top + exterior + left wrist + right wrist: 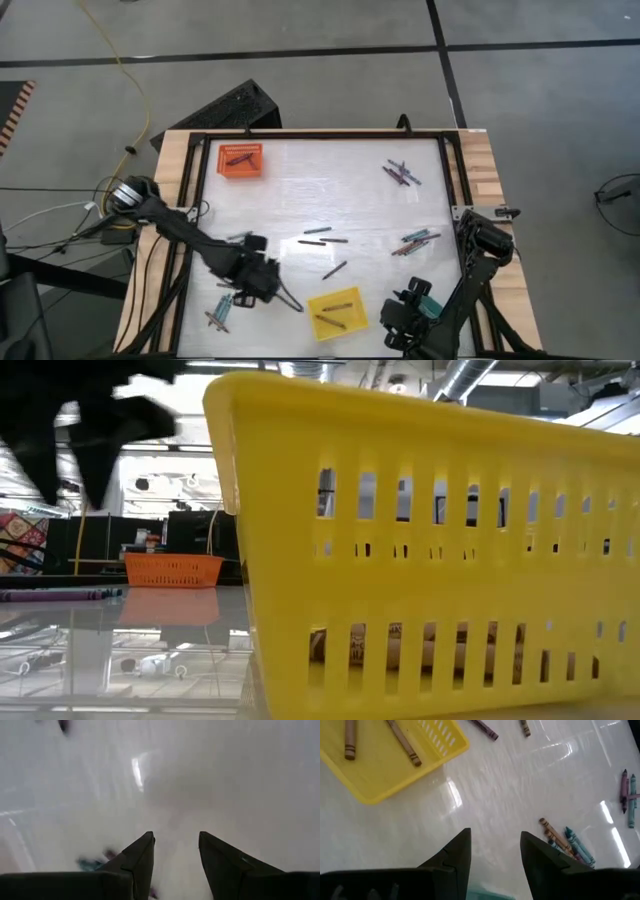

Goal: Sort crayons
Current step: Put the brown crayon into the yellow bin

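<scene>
No text, label, brand, number or sign is readable in any view.

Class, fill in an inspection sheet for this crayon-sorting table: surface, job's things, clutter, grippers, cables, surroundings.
Surface: glossy white table, wooden edges.
Job's things: crayons scattered in small groups; two brown crayons in the yellow tray; some in the orange tray.
Clutter: nothing seen.
Grippers: left gripper open, empty, over the table's near left; right gripper open, empty, at the near right.
Cables: yellow cable and more on the floor at left.
Surroundings: grey floor; workshop behind.
</scene>
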Controlling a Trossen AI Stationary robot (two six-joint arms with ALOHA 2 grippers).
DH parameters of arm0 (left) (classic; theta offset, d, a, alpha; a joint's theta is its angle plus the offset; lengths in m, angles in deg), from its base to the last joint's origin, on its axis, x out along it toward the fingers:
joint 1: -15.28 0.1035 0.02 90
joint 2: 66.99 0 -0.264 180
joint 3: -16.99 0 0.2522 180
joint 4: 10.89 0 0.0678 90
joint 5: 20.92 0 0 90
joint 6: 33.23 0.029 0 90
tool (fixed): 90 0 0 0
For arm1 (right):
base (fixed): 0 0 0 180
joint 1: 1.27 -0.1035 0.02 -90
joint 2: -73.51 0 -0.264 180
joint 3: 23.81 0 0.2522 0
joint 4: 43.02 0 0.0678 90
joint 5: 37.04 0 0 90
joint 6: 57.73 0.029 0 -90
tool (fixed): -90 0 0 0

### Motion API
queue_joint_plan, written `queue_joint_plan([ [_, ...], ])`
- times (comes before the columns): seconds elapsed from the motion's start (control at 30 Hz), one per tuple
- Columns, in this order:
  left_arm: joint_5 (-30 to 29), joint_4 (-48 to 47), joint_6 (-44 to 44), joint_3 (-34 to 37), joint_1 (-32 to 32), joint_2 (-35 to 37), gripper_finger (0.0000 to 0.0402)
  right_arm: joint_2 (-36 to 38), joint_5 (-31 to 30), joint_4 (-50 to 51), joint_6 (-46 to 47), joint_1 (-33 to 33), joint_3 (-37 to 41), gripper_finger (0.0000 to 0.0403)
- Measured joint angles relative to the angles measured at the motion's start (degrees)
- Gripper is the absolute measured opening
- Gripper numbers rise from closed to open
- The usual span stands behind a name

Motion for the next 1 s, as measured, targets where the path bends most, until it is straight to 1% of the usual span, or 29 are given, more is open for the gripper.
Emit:
queue_joint_plan([
  [0.1,0.02,3.46,-6.56,5.60,-2.43,3.75,0.0146,0.00,-0.17,0.00,-1.97,0.78,0.00,0.0163],
  [0.2,-0.02,5.43,-11.04,9.50,-5.25,6.32,0.0146,0.00,-0.19,0.01,-3.71,1.87,0.00,0.0163],
  [0.4,1.46,5.36,-17.11,13.14,-9.90,6.52,0.0146,0.00,-1.04,0.01,-5.75,3.57,0.00,0.0163],
  [0.63,1.40,5.72,-20.19,13.55,-12.65,6.43,0.0146,0.00,-1.48,0.00,-8.27,4.21,0.00,0.0163],
  [0.73,1.78,7.48,-20.83,14.70,-12.91,6.43,0.0146,0.00,-1.51,0.00,-8.70,4.74,0.00,0.0163],
  [0.87,4.04,12.21,-21.66,18.01,-12.96,6.39,0.0146,0.00,-2.31,-0.01,-8.70,4.86,0.00,0.0163],
  [1.0,3.51,12.61,-21.69,18.39,-12.72,6.38,0.0146,0.00,-2.49,0.03,-8.70,4.82,0.00,0.0163],
])
